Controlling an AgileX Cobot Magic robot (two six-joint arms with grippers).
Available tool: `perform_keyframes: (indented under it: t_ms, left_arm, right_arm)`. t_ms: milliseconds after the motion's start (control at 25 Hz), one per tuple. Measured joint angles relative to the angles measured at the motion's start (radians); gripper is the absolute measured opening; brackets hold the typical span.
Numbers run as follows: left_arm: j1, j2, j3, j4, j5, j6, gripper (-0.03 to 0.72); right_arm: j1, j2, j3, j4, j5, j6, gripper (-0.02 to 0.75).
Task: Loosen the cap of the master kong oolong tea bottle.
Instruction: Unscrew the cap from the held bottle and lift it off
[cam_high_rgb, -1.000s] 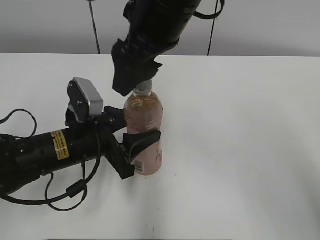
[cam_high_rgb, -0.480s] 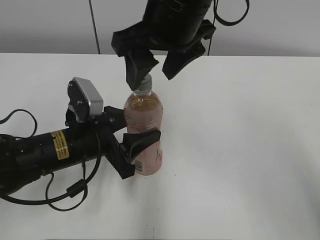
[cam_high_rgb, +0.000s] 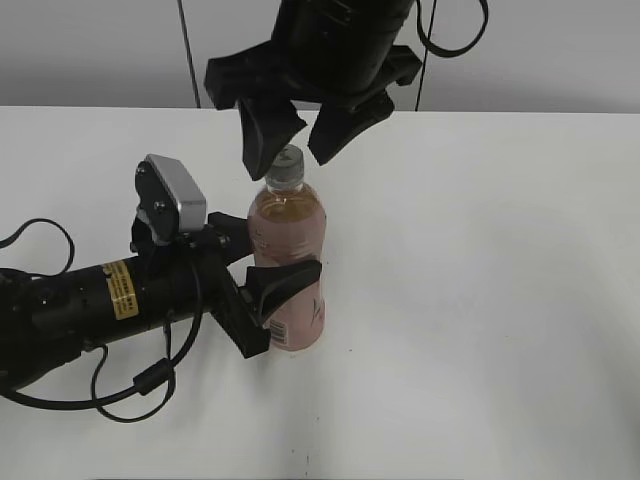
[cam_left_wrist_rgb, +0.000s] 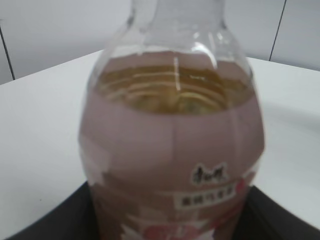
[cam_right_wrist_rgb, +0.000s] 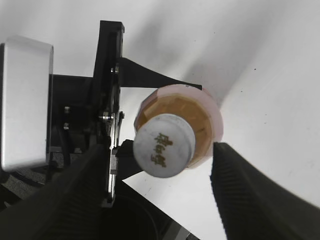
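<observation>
A white bench (cam_high_rgb: 500, 300) is filling most of the exterior view, its matte top bare apart from a few tiny dark specks near the bottle's base and along the front edge. Behind it a pale grey wall (cam_high_rgb: 560, 50) is running across the top of that view, with thin dark vertical lines crossing it; the left wrist view is showing the same light wall panels with dark seams beyond the bench edge.

The master kong oolong tea bottle (cam_high_rgb: 288, 268) is standing upright on the bench, left of the middle, casting a soft shadow. The left gripper (cam_high_rgb: 268, 300) is lying low along the bench from the left, its black fingers (cam_high_rgb: 285, 280) clamped on the bottle's labelled lower body; in the left wrist view the bottle (cam_left_wrist_rgb: 172, 150) is filling the picture, amber tea sitting level under the clear shoulder.

The cap (cam_high_rgb: 286, 164) is sitting on the bottle's neck. The right gripper (cam_high_rgb: 303, 125) is hanging over it from above, fingers (cam_high_rgb: 262, 135) spread apart on either side of the cap and not touching it. In the right wrist view the cap (cam_right_wrist_rgb: 164, 145) is showing its white top with a gold-brown mark, between the two blurred dark fingers (cam_right_wrist_rgb: 245, 195).
</observation>
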Motion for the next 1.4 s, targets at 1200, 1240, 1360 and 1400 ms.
perform_keyframes:
  t_ms: [1200, 1240, 1360, 1400]
  left_arm:
    - [0.0, 0.0, 0.0, 0.003, 0.0, 0.001, 0.393]
    - [0.0, 0.0, 0.0, 0.005, -0.001, 0.002, 0.393]
    - [0.0, 0.0, 0.002, 0.007, -0.003, 0.006, 0.393]
    - [0.0, 0.0, 0.002, 0.008, -0.003, 0.009, 0.393]
  right_arm:
    - [0.005, 0.033, -0.001, -0.026, -0.006, -0.84, 0.281]
    - [0.005, 0.033, -0.001, -0.026, -0.007, -0.962, 0.281]
    - [0.005, 0.032, -0.003, -0.026, -0.007, -1.249, 0.281]
    - [0.005, 0.032, -0.004, -0.026, -0.008, -1.313, 0.281]
